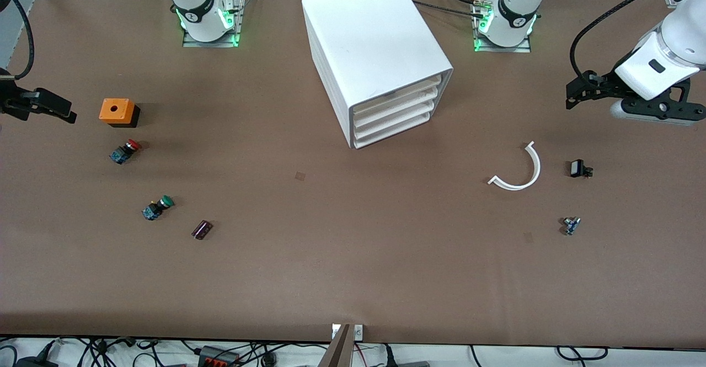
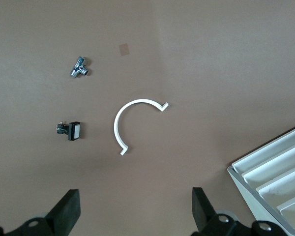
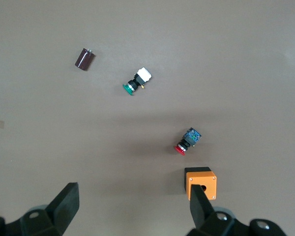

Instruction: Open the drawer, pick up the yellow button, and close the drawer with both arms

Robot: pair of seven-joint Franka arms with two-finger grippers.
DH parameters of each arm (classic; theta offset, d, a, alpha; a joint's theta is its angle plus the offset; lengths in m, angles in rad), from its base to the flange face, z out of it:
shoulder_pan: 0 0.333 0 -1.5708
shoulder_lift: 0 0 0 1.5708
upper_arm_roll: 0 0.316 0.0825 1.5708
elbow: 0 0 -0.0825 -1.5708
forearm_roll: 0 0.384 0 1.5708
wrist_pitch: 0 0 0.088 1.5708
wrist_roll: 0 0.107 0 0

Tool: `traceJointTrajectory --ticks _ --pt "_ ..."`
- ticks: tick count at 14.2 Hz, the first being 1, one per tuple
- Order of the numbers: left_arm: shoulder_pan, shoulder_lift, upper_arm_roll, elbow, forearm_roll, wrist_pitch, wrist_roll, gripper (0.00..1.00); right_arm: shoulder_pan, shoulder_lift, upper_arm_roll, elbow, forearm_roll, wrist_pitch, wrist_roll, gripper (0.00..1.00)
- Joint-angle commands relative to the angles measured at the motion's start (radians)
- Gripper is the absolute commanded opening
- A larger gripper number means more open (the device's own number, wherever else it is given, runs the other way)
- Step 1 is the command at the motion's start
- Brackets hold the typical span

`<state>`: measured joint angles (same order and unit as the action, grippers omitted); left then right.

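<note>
The white cabinet (image 1: 375,47) stands mid-table between the two bases, with all its drawers pushed in. The drawer (image 1: 396,96) is the uppermost of them and is shut. The button is hidden. My left gripper (image 1: 578,92) hangs open over the table toward the left arm's end, with nothing between its fingers; the left wrist view shows the left gripper (image 2: 136,209) over bare table beside a corner of the cabinet (image 2: 273,184). My right gripper (image 1: 52,107) hangs open and empty toward the right arm's end; the right wrist view shows the right gripper (image 3: 132,204) with one finger over an orange box (image 3: 201,181).
Toward the right arm's end lie the orange box (image 1: 115,111), a red-capped button (image 1: 126,150), a green-capped button (image 1: 158,207) and a dark cylinder (image 1: 202,229). Toward the left arm's end lie a white curved strip (image 1: 524,174), a small black part (image 1: 578,168) and a metal fitting (image 1: 571,225).
</note>
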<state>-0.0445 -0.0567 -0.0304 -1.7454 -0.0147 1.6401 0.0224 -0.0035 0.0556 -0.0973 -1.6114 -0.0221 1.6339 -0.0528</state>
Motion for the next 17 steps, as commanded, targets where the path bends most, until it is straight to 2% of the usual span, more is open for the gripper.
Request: traceJointTrajectory --ticks 1,14,17 --pt "-0.003 0.009 -0.003 0.029 0.018 -0.026 -0.013 1.00 0.002 -0.023 0.001 -0.022 -0.002 -0.003 0.002 1.00" --pt "-0.005 0.009 -0.005 0.032 0.007 -0.026 -0.015 1.00 0.014 -0.001 0.007 -0.018 0.005 -0.008 -0.006 1.00" --pt "-0.012 0.014 -0.005 0.037 0.001 -0.083 -0.007 1.00 0.069 0.030 0.007 -0.010 0.077 0.007 0.005 1.00"
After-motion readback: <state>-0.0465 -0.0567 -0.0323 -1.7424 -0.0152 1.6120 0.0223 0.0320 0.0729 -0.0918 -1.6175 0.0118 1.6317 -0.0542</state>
